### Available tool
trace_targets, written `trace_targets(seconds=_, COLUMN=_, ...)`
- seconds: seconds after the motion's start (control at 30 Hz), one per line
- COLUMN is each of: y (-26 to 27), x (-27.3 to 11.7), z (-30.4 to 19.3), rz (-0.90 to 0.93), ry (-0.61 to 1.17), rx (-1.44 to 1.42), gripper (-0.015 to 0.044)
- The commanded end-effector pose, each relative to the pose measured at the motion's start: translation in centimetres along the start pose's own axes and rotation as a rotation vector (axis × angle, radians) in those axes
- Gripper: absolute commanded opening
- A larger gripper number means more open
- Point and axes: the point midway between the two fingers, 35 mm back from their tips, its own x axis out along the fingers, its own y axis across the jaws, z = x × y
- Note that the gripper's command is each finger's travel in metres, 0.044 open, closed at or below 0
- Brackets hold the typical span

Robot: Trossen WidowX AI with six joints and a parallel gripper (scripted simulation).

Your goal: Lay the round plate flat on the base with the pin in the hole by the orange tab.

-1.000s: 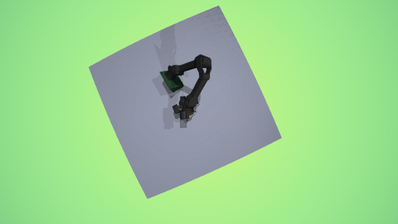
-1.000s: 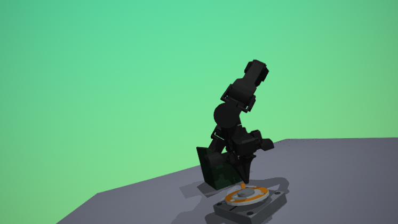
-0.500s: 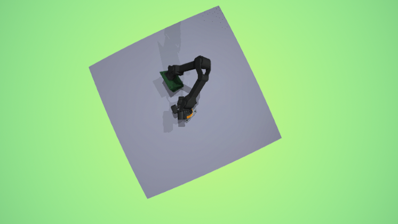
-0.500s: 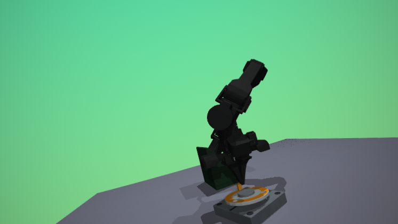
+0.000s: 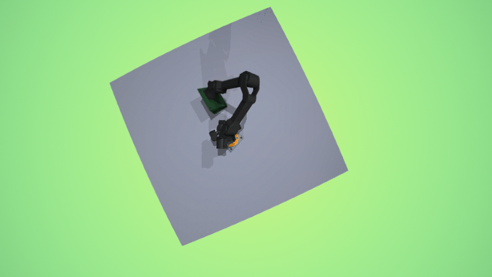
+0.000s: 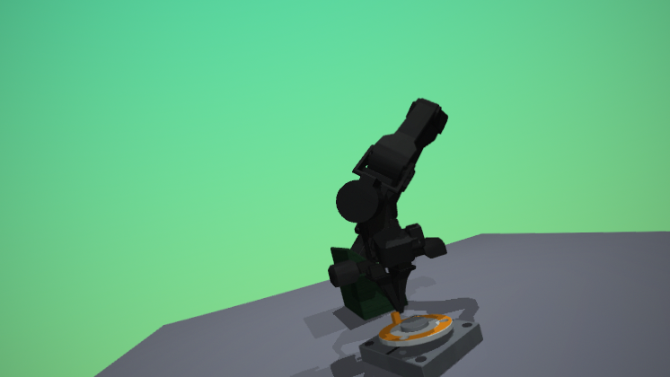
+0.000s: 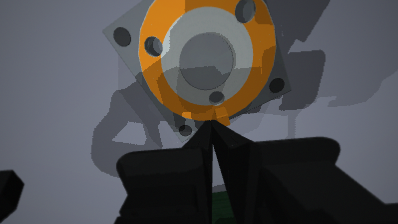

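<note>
Orange-ringed round plate [image 7: 207, 55] sits around the grey post [image 7: 206, 61] on the square base [image 7: 120, 37]; orange tab [image 7: 221, 118] is by the fingertips.

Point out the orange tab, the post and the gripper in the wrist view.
orange tab [image 7: 220, 119]: wrist view, on the tab's face at the plate's near edge.
post [image 7: 206, 60]: wrist view, on its grey top face.
gripper [image 7: 212, 125]: wrist view, at the shut fingertips beside the tab.
</note>
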Motion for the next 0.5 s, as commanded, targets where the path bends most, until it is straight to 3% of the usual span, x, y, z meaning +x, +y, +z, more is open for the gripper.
trace_targets(seconds=0.0, y=-0.7, x=0.2, z=-0.1, rz=-0.002, ry=0.01, rx=0.002, gripper=0.0)
trace_targets(seconds=0.47, y=-2.4, x=0.1, z=0.5, rz=-0.003, ry=0.009, rx=0.002, gripper=0.0)
